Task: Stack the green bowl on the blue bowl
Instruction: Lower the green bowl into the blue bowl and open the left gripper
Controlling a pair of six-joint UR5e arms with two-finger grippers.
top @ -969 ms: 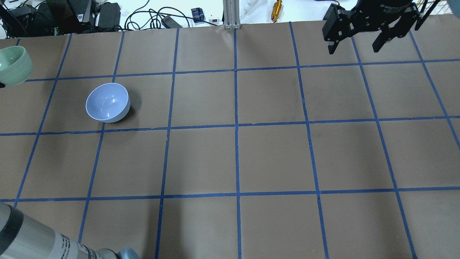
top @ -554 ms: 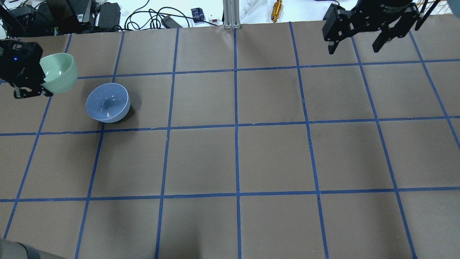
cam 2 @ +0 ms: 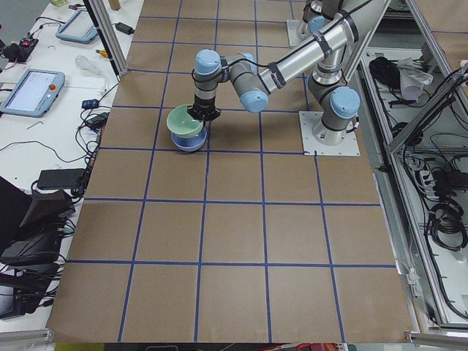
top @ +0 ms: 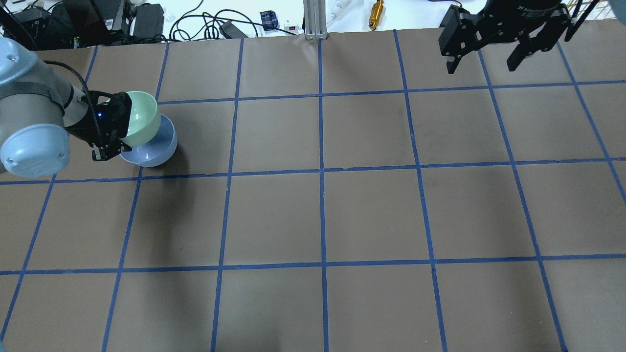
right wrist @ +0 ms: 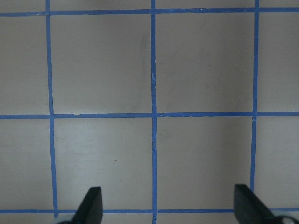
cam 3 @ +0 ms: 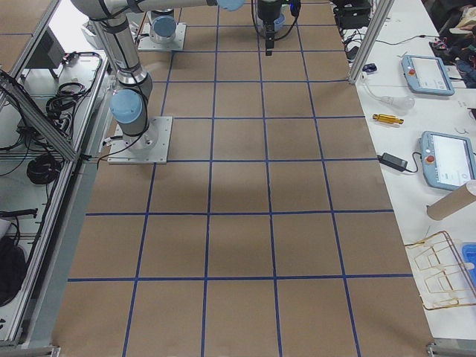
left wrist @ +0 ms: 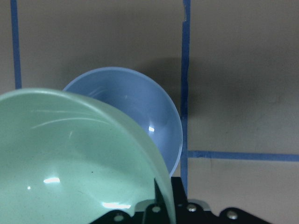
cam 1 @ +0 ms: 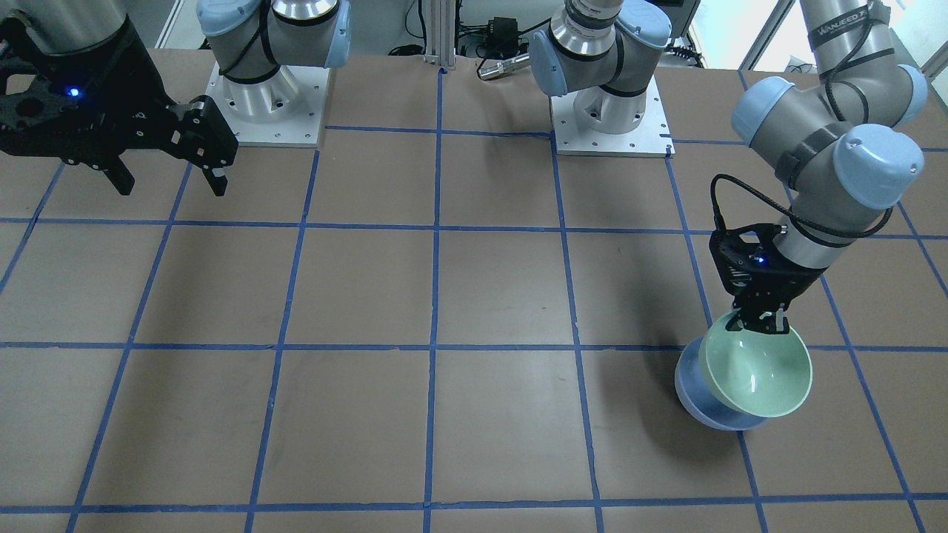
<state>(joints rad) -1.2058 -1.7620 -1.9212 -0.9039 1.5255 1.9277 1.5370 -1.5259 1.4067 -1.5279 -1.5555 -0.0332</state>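
Observation:
My left gripper point(top: 120, 139) is shut on the near rim of the mint-green bowl point(top: 143, 116) and holds it tilted over the pale blue bowl point(top: 161, 149). The blue bowl stands upright on the brown paper at the table's far left. The green bowl point(cam 1: 755, 370) covers most of the blue bowl point(cam 1: 700, 403) in the front view; I cannot tell whether they touch. The left wrist view shows the green bowl point(left wrist: 70, 163) close up, with the blue bowl point(left wrist: 140, 107) below and beyond it. My right gripper point(top: 484, 56) is open and empty, high over the far right of the table.
Brown paper with a blue tape grid point(top: 323, 171) covers the table. Cables and power units point(top: 146, 19), an aluminium post point(top: 313, 19) and a brass cylinder point(top: 376, 13) lie beyond the far edge. The two arm bases point(cam 1: 607, 126) stand at the robot's side.
My left gripper has carried the green bowl rightward from the table's left edge until it is over the blue bowl. The blue bowl and the right gripper have not moved.

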